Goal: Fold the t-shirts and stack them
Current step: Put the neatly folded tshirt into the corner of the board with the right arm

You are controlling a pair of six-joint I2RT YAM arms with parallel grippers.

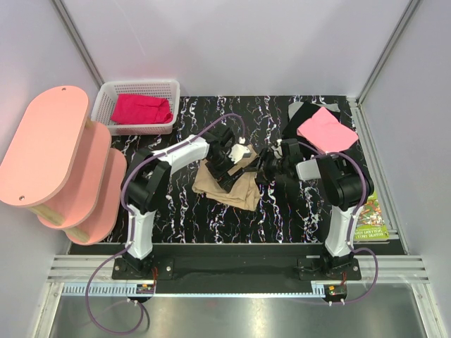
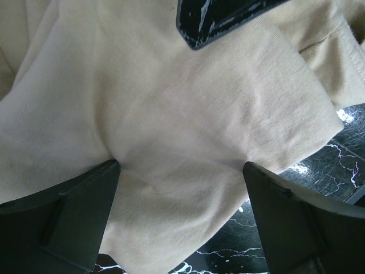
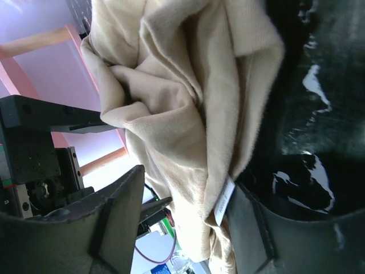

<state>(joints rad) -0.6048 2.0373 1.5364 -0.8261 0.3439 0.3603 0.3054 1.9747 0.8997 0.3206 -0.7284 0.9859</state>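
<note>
The white basket (image 1: 106, 97) holds the magenta-red shirt (image 1: 141, 109); the left gripper (image 2: 181, 166) gapes wide over the tan shirt (image 2: 171, 103); the right gripper (image 3: 187, 180) straddles bunched tan cloth, grip unclear.

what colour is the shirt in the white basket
Magenta-red; the shirt in the basket shows only in the top external view.
</note>
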